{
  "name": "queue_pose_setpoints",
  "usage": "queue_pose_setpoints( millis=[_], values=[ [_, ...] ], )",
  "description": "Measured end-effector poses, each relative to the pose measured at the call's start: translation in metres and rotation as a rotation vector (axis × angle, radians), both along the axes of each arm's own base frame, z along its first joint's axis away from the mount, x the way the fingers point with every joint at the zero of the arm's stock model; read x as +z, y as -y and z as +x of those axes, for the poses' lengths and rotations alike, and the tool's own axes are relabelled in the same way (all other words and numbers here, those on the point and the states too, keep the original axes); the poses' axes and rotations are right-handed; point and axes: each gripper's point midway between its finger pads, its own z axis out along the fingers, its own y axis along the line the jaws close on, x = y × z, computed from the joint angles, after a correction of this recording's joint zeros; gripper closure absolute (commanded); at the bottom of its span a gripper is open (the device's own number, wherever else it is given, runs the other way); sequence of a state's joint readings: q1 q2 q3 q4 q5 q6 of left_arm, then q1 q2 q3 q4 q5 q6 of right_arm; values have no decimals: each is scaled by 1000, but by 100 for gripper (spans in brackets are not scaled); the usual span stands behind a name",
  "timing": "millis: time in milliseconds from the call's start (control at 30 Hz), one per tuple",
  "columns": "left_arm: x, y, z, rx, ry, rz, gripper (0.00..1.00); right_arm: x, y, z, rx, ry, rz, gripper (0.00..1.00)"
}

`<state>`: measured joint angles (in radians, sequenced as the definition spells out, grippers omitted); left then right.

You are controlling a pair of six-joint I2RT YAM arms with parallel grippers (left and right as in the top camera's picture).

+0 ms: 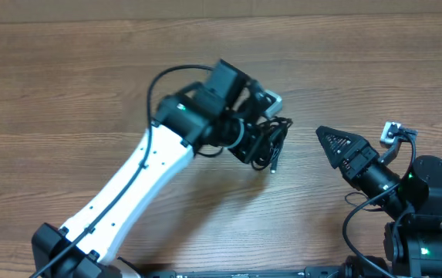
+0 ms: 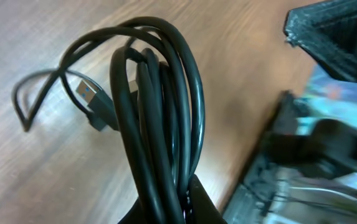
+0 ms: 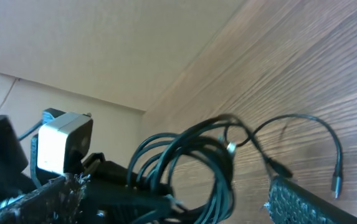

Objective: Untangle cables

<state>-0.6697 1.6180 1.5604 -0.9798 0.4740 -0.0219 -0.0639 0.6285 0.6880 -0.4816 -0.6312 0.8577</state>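
The cables [image 1: 277, 133] are a bunch of thin black cords in loose loops, hanging from my left gripper [image 1: 258, 147] high above the table's middle. In the left wrist view the bundle [image 2: 159, 118] runs up from between the shut jaws of the left gripper [image 2: 179, 210], and a USB plug [image 2: 91, 94] and a thin loop hang in the air over the wood. My right gripper [image 1: 327, 140] stands open a short way right of the bunch, pointing at it. In the right wrist view the coil [image 3: 212, 165] hangs ahead of the open right gripper [image 3: 178, 214], apart from its fingers [image 3: 303, 202].
The wooden table [image 1: 66, 77] spreads out around both arms. The left arm's white link [image 1: 140, 174] crosses the lower left. The white camera block [image 1: 271, 100] sits on the left wrist. The right arm's base [image 1: 425, 224] stands at the lower right. A beige wall [image 3: 103, 43] lies beyond the table.
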Motion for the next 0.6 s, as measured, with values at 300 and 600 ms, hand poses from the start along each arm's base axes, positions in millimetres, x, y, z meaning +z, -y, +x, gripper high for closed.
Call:
queue_pose_setpoints(
  millis=[300,600],
  values=[
    [5,25,8,-22,209,43,96,0,-4,-3,11,-41,58,8],
    [9,31,8,-52,291,65,96,-1,-4,-3,-2,-68,88,9]
  ],
)
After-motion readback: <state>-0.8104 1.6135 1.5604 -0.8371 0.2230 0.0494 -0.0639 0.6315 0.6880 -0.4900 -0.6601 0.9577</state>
